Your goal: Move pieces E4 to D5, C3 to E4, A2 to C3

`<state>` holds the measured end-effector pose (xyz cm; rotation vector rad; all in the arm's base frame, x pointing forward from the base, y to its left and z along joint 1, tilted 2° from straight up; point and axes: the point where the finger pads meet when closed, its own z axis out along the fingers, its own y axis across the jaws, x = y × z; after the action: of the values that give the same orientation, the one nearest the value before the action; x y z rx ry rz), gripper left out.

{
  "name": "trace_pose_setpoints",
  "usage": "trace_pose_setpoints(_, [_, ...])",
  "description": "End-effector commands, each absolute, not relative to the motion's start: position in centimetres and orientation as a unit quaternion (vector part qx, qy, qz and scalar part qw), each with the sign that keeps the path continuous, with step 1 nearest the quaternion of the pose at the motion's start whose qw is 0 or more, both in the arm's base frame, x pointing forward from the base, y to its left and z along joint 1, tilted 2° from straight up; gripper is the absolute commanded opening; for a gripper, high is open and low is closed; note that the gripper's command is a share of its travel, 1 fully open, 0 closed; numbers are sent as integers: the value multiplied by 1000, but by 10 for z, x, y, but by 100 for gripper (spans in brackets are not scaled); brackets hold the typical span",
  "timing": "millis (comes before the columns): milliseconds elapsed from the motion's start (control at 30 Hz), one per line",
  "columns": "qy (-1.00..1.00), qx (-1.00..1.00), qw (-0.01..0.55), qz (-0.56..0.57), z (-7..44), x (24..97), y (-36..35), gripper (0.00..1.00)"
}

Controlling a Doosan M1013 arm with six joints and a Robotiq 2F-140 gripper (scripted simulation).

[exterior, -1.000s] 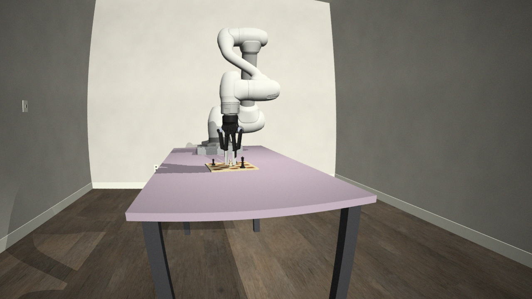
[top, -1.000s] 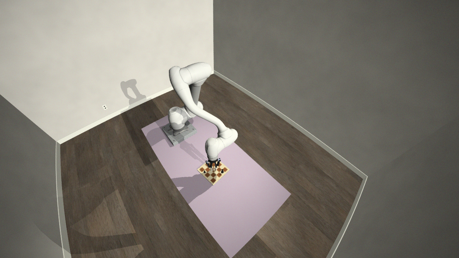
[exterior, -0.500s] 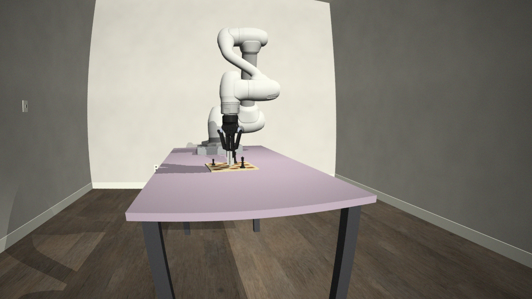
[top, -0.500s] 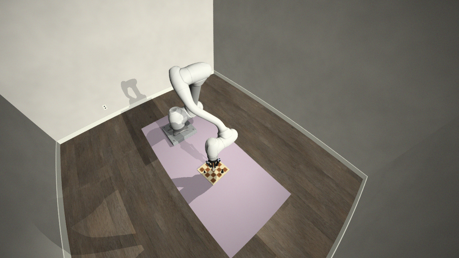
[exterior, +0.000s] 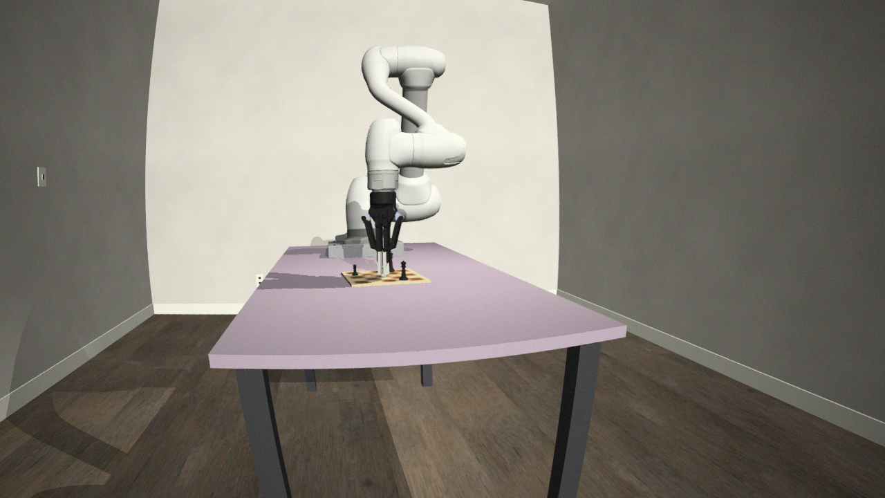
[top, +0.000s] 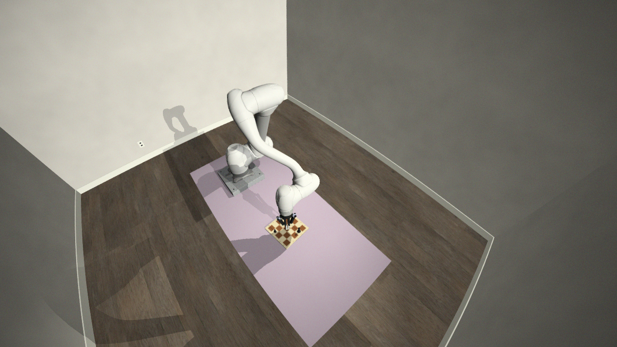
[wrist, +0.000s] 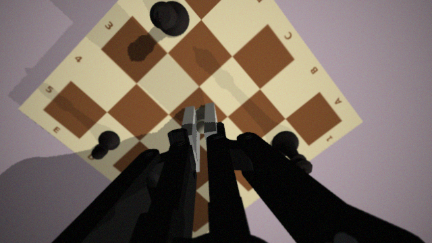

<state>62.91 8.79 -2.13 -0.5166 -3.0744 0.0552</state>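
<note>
The small chessboard [wrist: 189, 98] lies on the lilac table; it also shows in the top and exterior views [top: 287, 232] [exterior: 384, 278]. My gripper [wrist: 202, 119] is down at square C3 and shut on a small white pawn [wrist: 201, 126], of which only the top shows between the grey fingertips. I cannot tell whether the pawn's base is off the board. A black pawn [wrist: 108, 141] stands on D5. A black piece [wrist: 286, 143] stands on A2, partly behind my right finger. E4 is empty.
A larger black piece [wrist: 169, 14] stands at the board's far edge in column E, near digit 3. The arm's base [top: 240, 177] stands on the table behind the board.
</note>
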Motion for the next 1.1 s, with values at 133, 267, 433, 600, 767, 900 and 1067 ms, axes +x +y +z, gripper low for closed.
trace_pose_setpoints(133, [-986, -166, 12, 18, -21, 629, 88, 0])
trace_pose_setpoints(267, [-986, -166, 12, 18, -21, 629, 88, 0])
trace_pose_setpoints(433, [-986, -166, 12, 18, -21, 629, 88, 0])
trace_pose_setpoints(600, [-986, -166, 12, 18, -12, 629, 88, 0])
trace_pose_setpoints(767, [-986, -166, 12, 18, 4, 630, 89, 0])
trace_pose_setpoints(900, [-986, -166, 12, 18, 34, 631, 90, 0])
trace_pose_setpoints(1067, [-986, -166, 12, 18, 67, 632, 91, 0])
